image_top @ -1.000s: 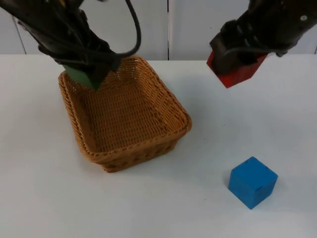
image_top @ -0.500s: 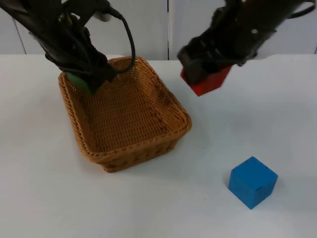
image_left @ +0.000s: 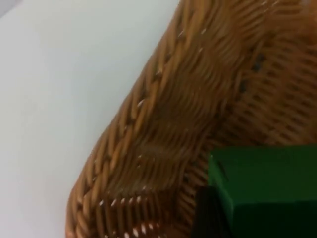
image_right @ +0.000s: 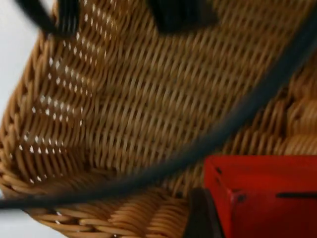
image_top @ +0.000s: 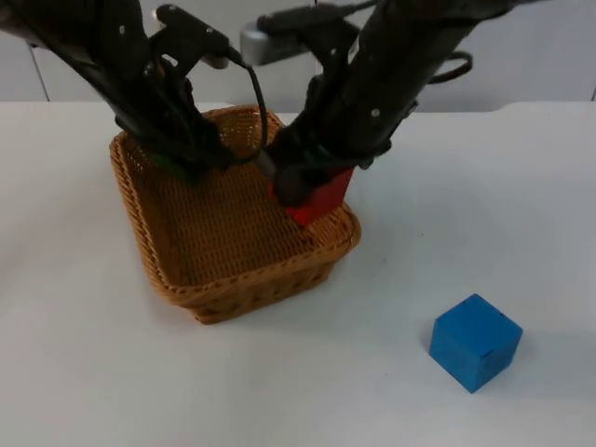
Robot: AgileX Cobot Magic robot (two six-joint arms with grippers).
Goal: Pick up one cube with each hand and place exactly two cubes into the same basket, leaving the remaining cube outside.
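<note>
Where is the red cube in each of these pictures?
Top view: red cube in the right gripper, over the basket's right rim.
Left wrist view: not in it.
Right wrist view: red cube above the basket's weave.
Shared landmark: the basket.

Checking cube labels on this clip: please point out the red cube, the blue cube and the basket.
red cube (image_top: pixel 321 200), top view, its visible front face.
blue cube (image_top: pixel 475 341), top view, near its top corner.
basket (image_top: pixel 251 279), top view, its near rim.

Basket (image_top: pixel 233 270) – tan woven wicker; cubes – red (image_top: pixel 321 198), green (image_left: pixel 262 191), blue (image_top: pixel 475 341); desk (image_top: pixel 93 372) white; arms black.
</note>
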